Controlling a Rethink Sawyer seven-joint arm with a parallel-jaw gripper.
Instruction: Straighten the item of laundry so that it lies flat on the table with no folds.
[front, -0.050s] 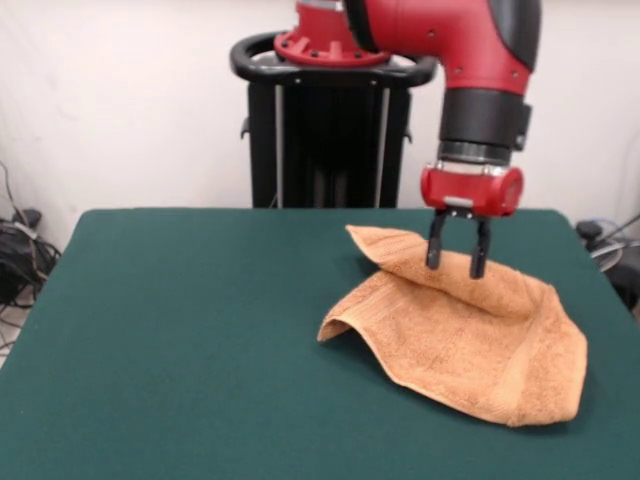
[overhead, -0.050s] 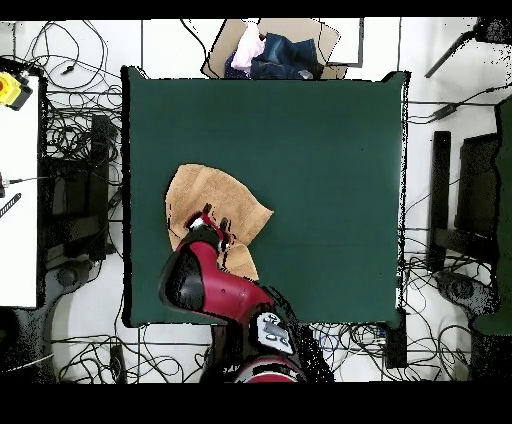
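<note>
The item of laundry (front, -0.050s: 470, 340) is an orange-tan towel lying crumpled on the right half of the dark green table (front, -0.050s: 180, 330). One part is folded over into a raised ridge, and a corner at the left lifts off the felt. My gripper (front, -0.050s: 455, 268) hangs tilted over that ridge near the towel's far end. It is open, with its two black fingers apart and their tips well above the cloth. From overhead, the towel (overhead, -0.050s: 215, 192) lies near the table's (overhead, -0.050s: 320, 150) left edge, partly hidden under my arm and gripper (overhead, -0.050s: 212, 222).
A cardboard box of clothes (overhead, -0.050s: 270, 50) sits beyond the table's far edge in the overhead view. Cables cover the floor around the table. A white bench with a yellow object (overhead, -0.050s: 8, 90) stands at the left. The towel's right corner lies close to the table edge (front, -0.050s: 600, 300).
</note>
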